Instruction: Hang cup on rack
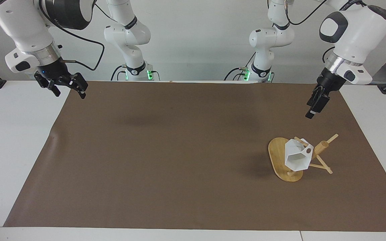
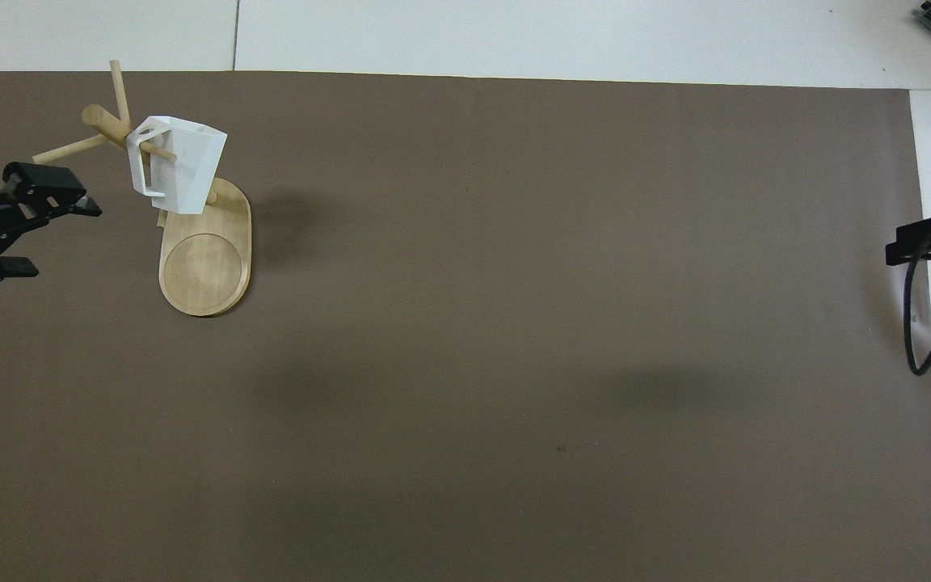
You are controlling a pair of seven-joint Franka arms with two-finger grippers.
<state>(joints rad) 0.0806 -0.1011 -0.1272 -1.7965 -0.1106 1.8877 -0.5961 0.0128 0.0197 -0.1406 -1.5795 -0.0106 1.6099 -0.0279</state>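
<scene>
Cup (image 1: 297, 156) hanging by its handle on a rack (image 1: 286, 160) peg, below left gripper (image 1: 314, 106), fingers spread, empty, raised over brown mat (image 1: 166, 150). Nothing between. Right gripper (image 1: 66, 86) waiting spread over mat corner, well apart.

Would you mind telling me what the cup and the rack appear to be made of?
The cup looks like matte white plastic, possibly printed: flat angular facets, no gloss; ceramic cannot be ruled out. The rack looks like light bamboo or wood with a smooth, unpainted finish: pale tan colour on the base, post and pegs.
</scene>
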